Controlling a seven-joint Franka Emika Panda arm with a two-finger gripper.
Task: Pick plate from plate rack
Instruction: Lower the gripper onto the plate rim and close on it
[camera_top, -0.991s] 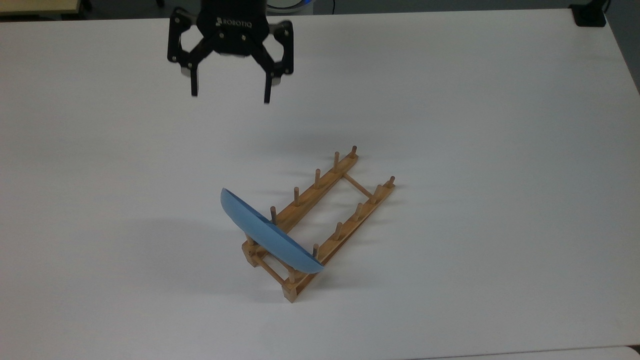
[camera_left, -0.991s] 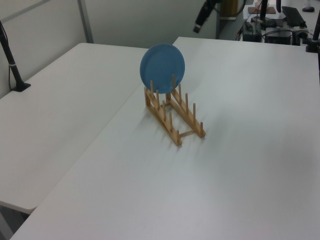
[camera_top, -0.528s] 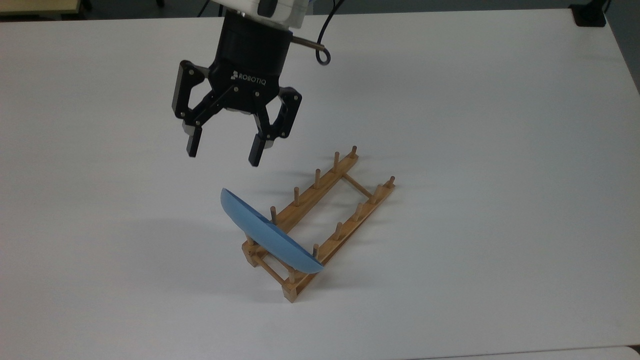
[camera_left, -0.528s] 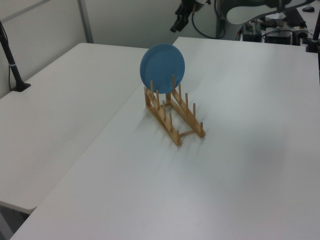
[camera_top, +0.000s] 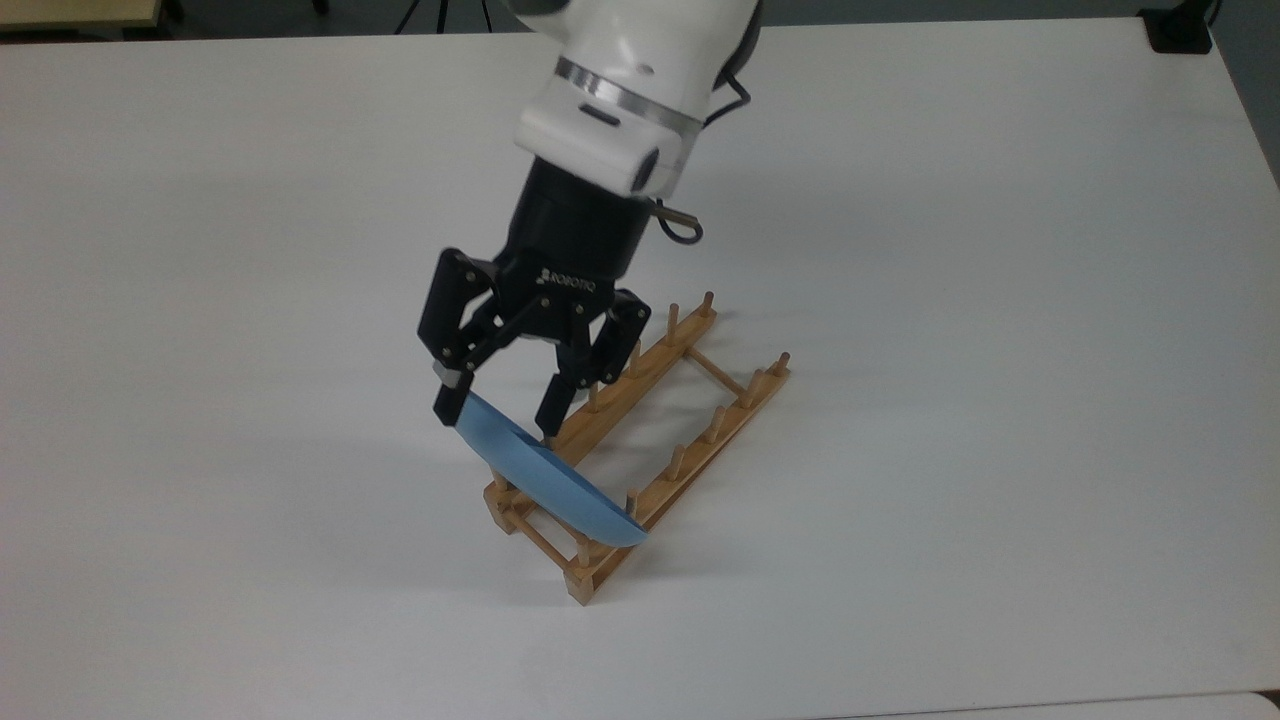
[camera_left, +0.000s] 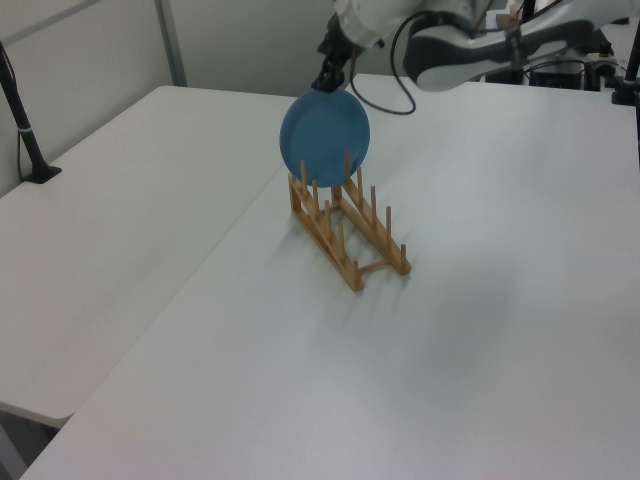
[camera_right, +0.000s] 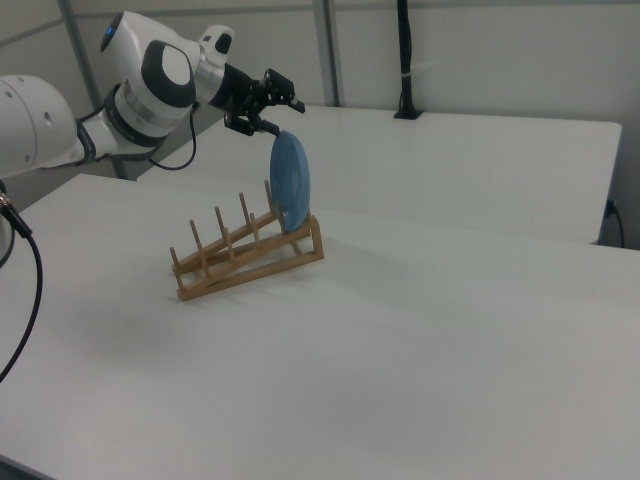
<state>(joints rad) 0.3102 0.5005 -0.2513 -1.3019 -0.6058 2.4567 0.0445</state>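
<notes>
Reading the top view's left to right: your gripper (camera_top: 497, 418) hangs at the light-blue plate's (camera_top: 545, 482) upper rim, its 2 fingers spread wide and straddling the edge, apparently not yet pressing it. The plate stands on edge in the wooden plate rack's (camera_top: 690, 421) end slot, propped by pegs. The white table (camera_top: 1000, 300) beyond lies bare, so lift straight upward.

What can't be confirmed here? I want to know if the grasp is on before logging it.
- Contact between gripper fingers and the plate: top view, edge-on rim leaves it unclear.
- Plate's bottom edge in the plate rack: left view, pegs hide it.
</notes>
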